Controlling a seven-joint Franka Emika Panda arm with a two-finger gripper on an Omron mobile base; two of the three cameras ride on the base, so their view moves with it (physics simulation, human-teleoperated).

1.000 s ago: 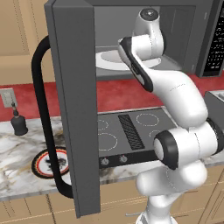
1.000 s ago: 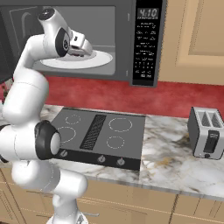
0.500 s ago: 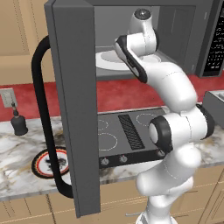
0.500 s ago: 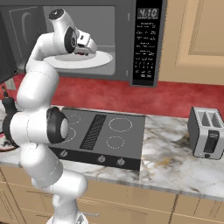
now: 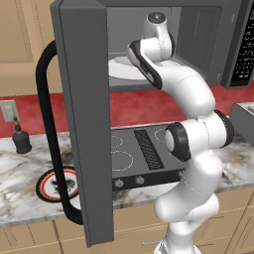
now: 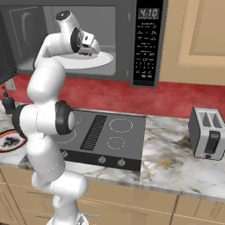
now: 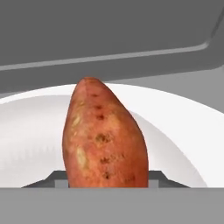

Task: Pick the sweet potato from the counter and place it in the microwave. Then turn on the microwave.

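Tool (image 6: 97, 47) is inside the open microwave (image 6: 132, 44), upper left of the right base frame, over the white turntable (image 6: 103, 60). In the hand frame the sweet potato (image 7: 105, 138) stands between the two dark finger tips (image 7: 57, 180), which flank its lower end on either side; jaws closed on the sweet potato, part way apart to its width. The tuber fills the middle of the hand frame, its pointed end toward the top, reddish-brown with orange patches. The turntable spreads pale behind and around it; whether the potato touches the turntable cannot be told. Grey inner wall of the oven lies across the top of that frame.

Left base frame: microwave door (image 5: 87, 124) swung wide open, edge-on toward the camera, taking up the left centre of the frame; black curved handle (image 5: 49, 139) on its outer face at far left. Arm reaches up from lower right into the oven cavity at upper centre.

Counter (image 6: 176, 167) in marble look runs across the lower half of the right base frame. Dark cooktop (image 6: 105, 136) sits in it at centre. Toaster (image 6: 207, 134) stands on the counter at right edge. Red-rimmed plate (image 5: 52, 184) lies on the counter at lower left of the left base frame, partly behind the door handle. Small dark bottle (image 5: 21, 140) stands at left, near the red back wall.
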